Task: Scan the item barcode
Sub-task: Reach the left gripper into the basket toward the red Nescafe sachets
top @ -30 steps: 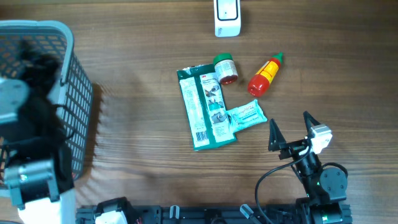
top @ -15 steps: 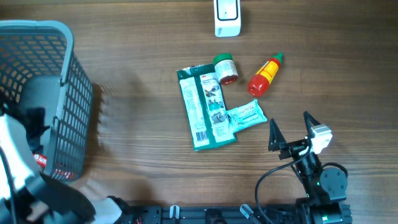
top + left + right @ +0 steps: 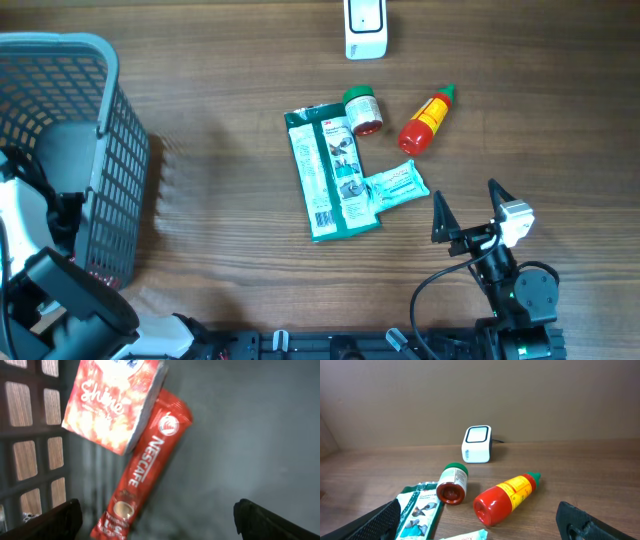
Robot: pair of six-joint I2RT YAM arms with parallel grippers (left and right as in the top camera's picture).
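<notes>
Far left of the scanner (image 3: 365, 30), the grey basket (image 3: 120, 170) holds a Nescafe sachet (image 3: 145, 467) under a Shine packet (image 3: 112, 402); the left pincer (image 3: 160, 522) hangs released above them; bare tabletop (image 3: 220, 150) lies between; green packet (image 3: 330, 175), jar (image 3: 362, 110) and red bottle (image 3: 425, 122) lie before the scanner; the right pincer (image 3: 468, 205) is released, apart.

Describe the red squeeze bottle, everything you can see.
The red squeeze bottle lies on its side on the wooden table, just right of the green-capped jar with a small gap between them. It looks like glossy red plastic, with a yellow label band toward the neck and a green nozzle tip. The print is too small to read. The tip points toward the table's far edge and the base toward the right arm. Only the table touches it.
</notes>
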